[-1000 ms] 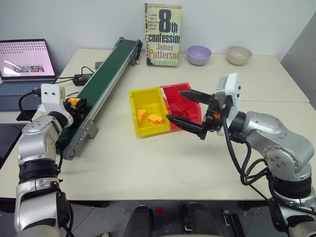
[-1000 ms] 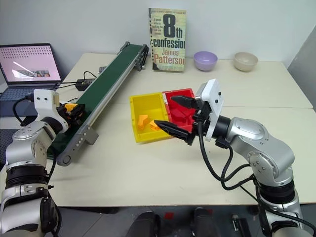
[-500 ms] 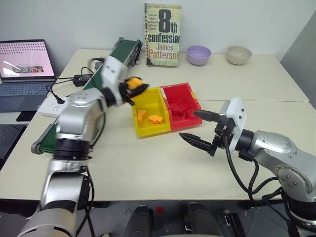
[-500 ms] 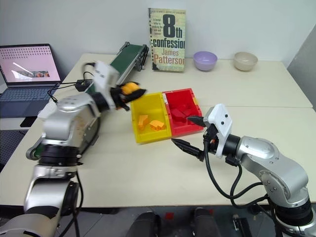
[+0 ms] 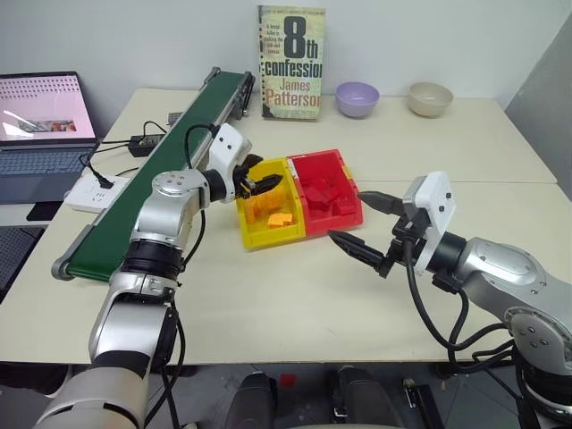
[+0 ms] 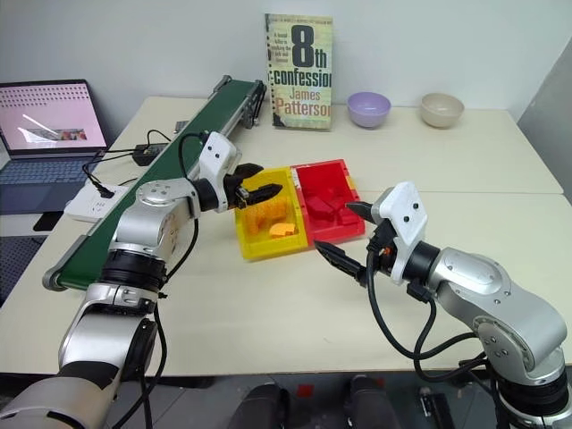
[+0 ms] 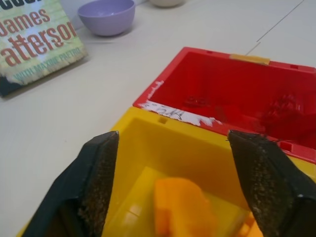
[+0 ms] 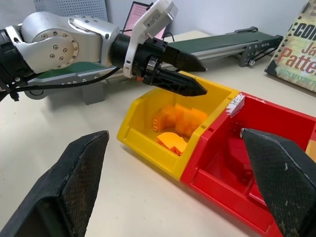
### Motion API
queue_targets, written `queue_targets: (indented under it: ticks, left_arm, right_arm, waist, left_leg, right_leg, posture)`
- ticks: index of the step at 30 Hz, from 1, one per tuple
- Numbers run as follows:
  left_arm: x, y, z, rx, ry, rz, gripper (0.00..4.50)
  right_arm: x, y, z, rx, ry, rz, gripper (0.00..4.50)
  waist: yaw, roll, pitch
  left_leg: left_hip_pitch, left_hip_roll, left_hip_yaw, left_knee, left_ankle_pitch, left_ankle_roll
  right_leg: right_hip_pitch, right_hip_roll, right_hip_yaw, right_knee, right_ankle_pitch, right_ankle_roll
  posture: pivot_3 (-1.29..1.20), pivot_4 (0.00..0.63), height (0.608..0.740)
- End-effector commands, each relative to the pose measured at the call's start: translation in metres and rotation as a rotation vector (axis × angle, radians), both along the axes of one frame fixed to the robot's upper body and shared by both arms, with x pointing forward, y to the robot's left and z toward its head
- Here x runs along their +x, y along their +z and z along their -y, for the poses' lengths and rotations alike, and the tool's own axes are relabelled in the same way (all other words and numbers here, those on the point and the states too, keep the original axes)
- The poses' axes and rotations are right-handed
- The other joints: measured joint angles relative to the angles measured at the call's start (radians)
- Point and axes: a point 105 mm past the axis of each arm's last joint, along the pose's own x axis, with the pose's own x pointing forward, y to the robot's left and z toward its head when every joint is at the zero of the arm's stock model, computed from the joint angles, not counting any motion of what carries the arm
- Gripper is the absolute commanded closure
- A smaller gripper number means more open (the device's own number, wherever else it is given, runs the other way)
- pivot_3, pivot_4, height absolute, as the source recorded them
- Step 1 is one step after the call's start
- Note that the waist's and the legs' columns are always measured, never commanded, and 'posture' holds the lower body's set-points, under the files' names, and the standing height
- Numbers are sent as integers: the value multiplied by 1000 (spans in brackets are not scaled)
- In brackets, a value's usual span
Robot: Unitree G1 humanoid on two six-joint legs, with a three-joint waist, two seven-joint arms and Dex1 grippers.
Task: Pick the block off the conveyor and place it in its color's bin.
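Left gripper (image 6: 261,190) now over the bin (image 5: 243,234), jaws spread, empty — block (image 7: 182,207) dropped inside. Right gripper (image 5: 364,223) wide open, empty. Block looks light, rigid — pinch flat sides.

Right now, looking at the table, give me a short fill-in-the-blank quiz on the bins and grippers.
1. The left gripper hangs with its fingers apart over the ____ bin.
2. The bin joined to it on the side nearer the right gripper is ____.
3. The block shows between the left gripper's fingers, touched by ____ of them.
4. The purple bowl stands between the book and the ____ bowl.

Missing words: yellow; red; neither; beige
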Motion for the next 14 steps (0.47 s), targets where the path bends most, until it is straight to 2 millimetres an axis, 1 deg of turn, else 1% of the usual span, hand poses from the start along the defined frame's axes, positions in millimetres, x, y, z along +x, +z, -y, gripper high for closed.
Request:
queue_targets:
  ticks: [1,5,7,9,13,14]
  left_arm:
    - [0,32,-4,-46,-7,99,56]
    - [-14,31,-18,0,-58,53,56]
    - [-43,22,-32,98,-159,-23,56]
    - [-64,15,-38,149,-219,-85,56]
    - [-98,7,-43,206,-282,-150,56]
    - [-100,7,-43,214,-267,-130,56]
  right_arm:
    - [-3,10,1,2,8,50,0]
    - [-2,8,4,-20,25,44,0]
    - [4,9,11,-45,29,47,0]
    - [8,9,15,-61,32,47,0]
    - [16,5,22,-87,45,29,0]
    - [18,4,22,-91,49,25,0]
  waist:
    - [0,0,0]
    - [-3,0,0]
    - [-11,0,0]
    - [-23,1,0]
    - [-15,1,1]
    - [-15,1,1]
  left_leg:
    - [0,0,1,0,0,0]
    - [0,0,1,0,0,0]
    - [1,1,1,0,0,0]
    - [1,2,2,-1,0,0]
    - [0,3,-2,-2,0,0]
    - [1,2,-3,-2,0,0]
  right_leg:
    - [0,-1,0,-1,0,0]
    - [0,-1,1,-1,0,1]
    - [0,0,0,0,0,0]
    - [-2,2,2,1,0,0]
    - [-1,1,1,1,-1,-1]
    - [-1,1,1,1,-1,-1]
  posture:
    - [0,150,740]
    - [0,150,740]
    - [0,150,740]
    - [0,150,740]
    - [0,150,740]
    - [0,150,740]
